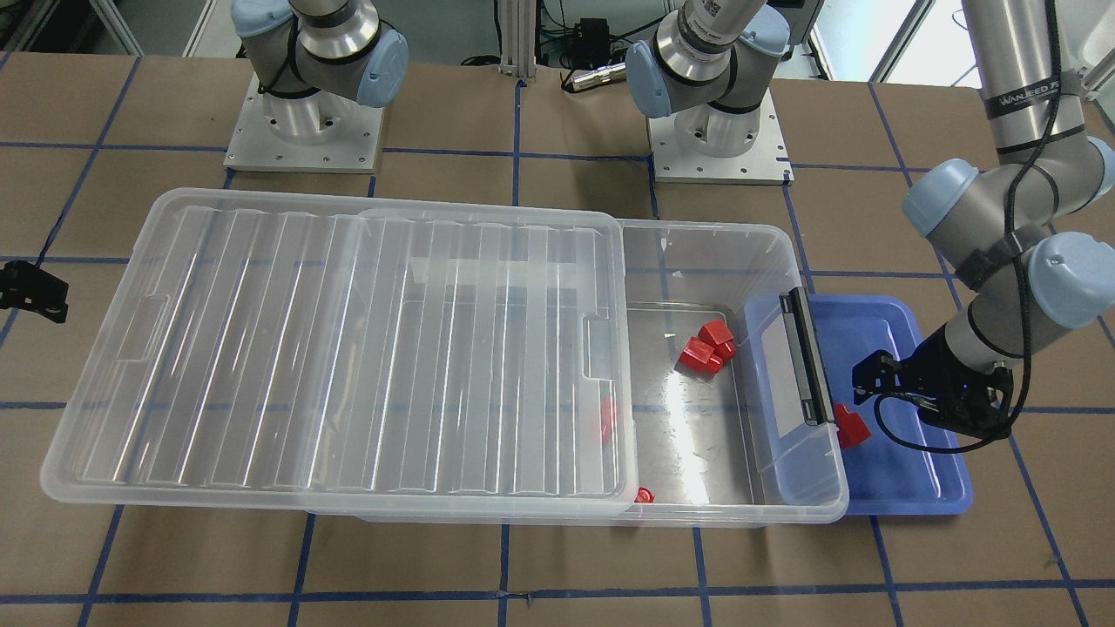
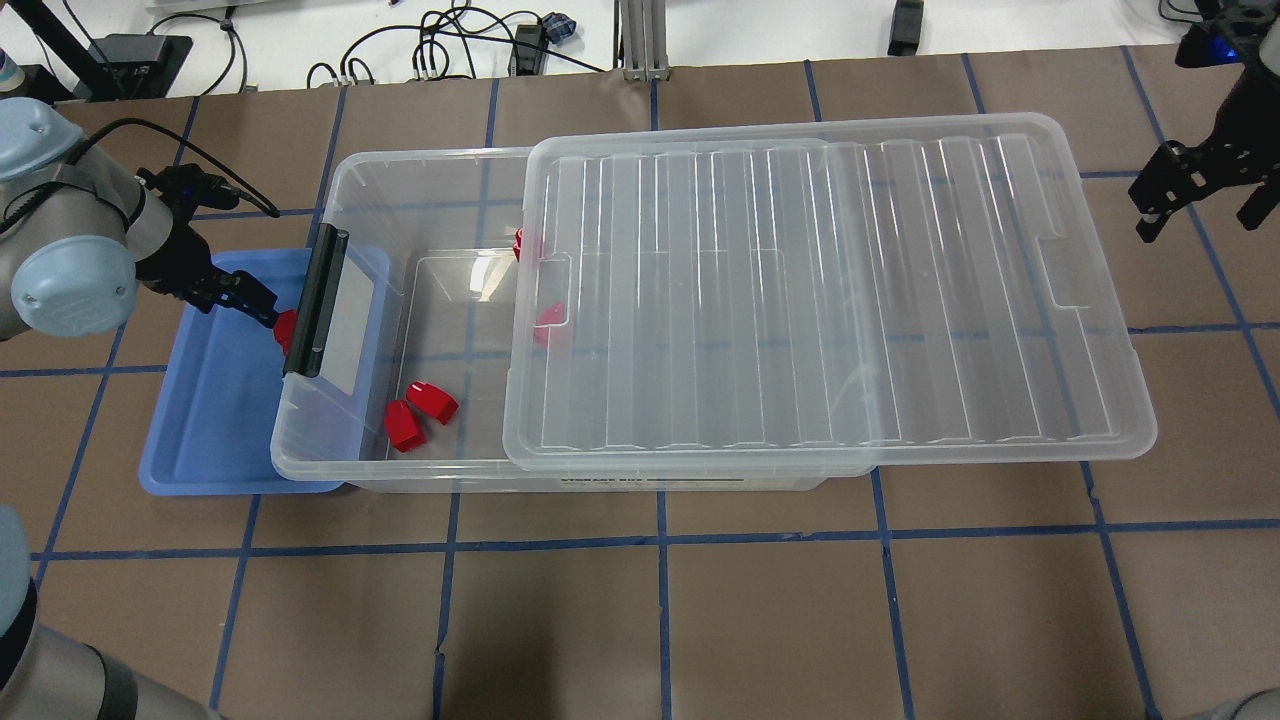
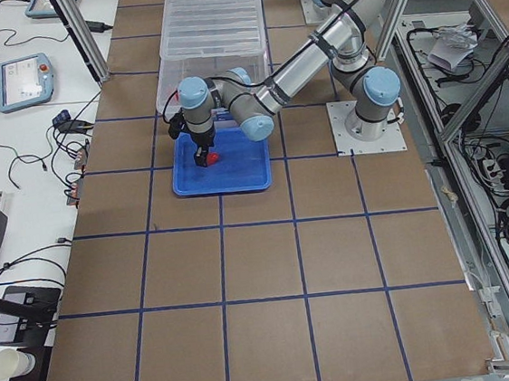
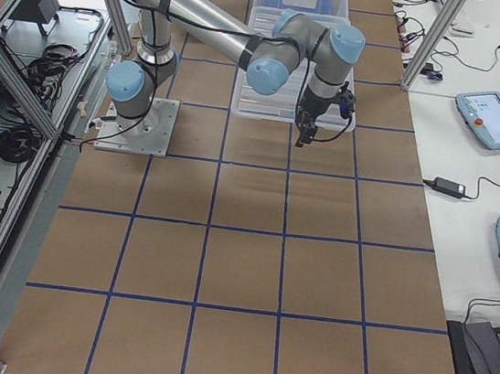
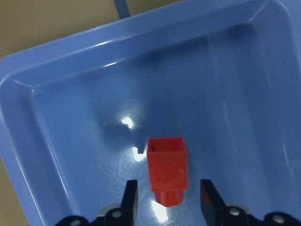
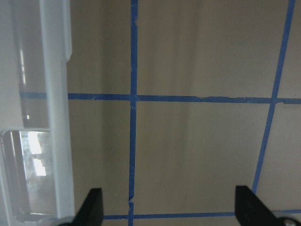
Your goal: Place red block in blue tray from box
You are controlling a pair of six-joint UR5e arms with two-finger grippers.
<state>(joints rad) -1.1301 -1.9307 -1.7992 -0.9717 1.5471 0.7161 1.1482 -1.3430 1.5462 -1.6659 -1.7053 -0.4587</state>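
Left end effector released, above block in tray; right end effector released too. I feared a skewed lift clipping the block.

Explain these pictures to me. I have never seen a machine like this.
These are two robot arms at a table, each ending in a two-finger pincer. Two pictures look down on the table, two look along it from its ends, two come from wrist cameras. On the table stands a clear box, lid slid partly aside, red blocks inside; at its end lies a blue tray. The left pincer is open above one red block in the tray, not touching it. The right pincer is open, empty, over the table.
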